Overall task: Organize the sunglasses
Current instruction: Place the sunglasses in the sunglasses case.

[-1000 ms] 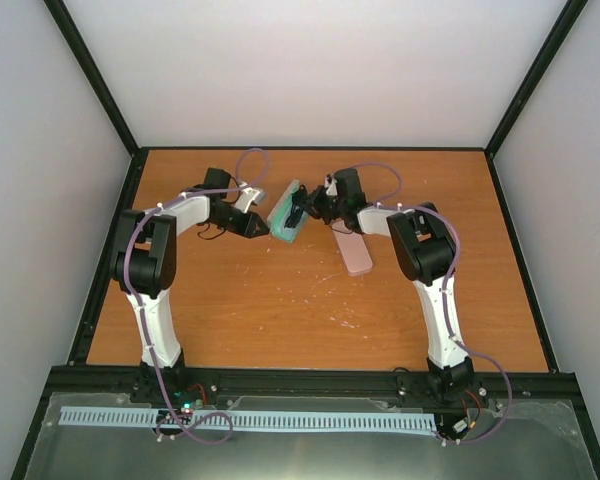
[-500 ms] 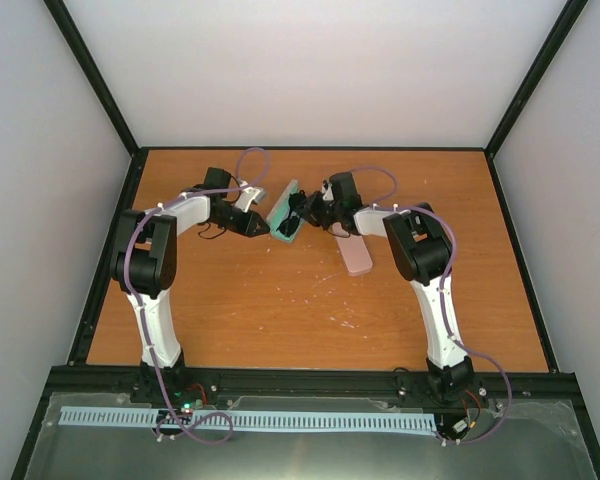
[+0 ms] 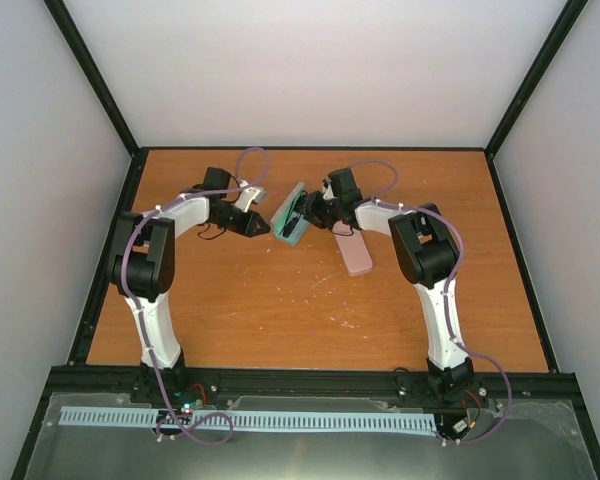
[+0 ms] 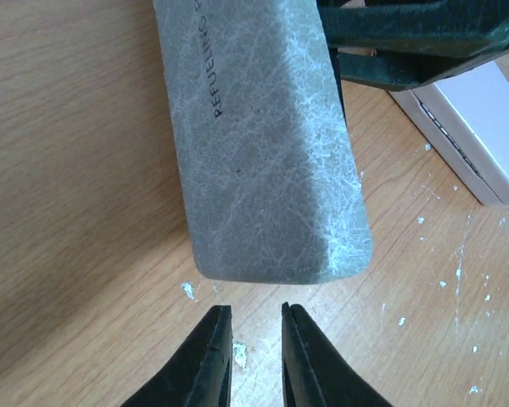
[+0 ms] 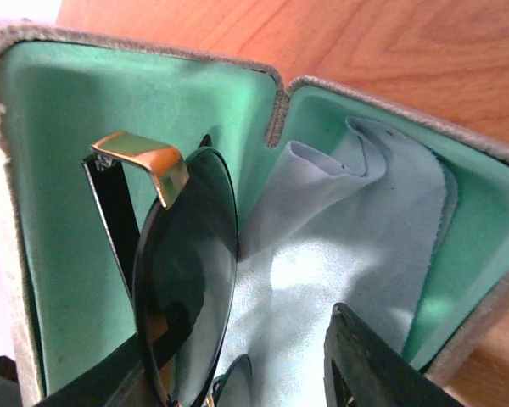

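A grey oblong case (image 3: 290, 216) lies open at mid-table, showing its green lining (image 5: 68, 170). The sunglasses (image 5: 187, 254), with dark lenses, a black frame and a gold hinge piece, stand on edge inside it beside a light-blue cloth (image 5: 339, 254). My right gripper (image 5: 237, 356) reaches into the case and is open, with one lens leaning by its left finger and its right finger (image 5: 365, 365) over the cloth. My left gripper (image 4: 248, 318) sits just short of the grey case's (image 4: 263, 144) near end, with a narrow empty gap between its fingers.
A pink oblong case (image 3: 354, 252) lies just right of the grey one, under the right arm. The right arm's dark body (image 4: 416, 42) hangs over the far side of the grey case. White specks dot the wooden tabletop (image 3: 280, 300).
My right gripper has opened and let go of the sunglasses, which now rest in the case. The left arm has not moved.
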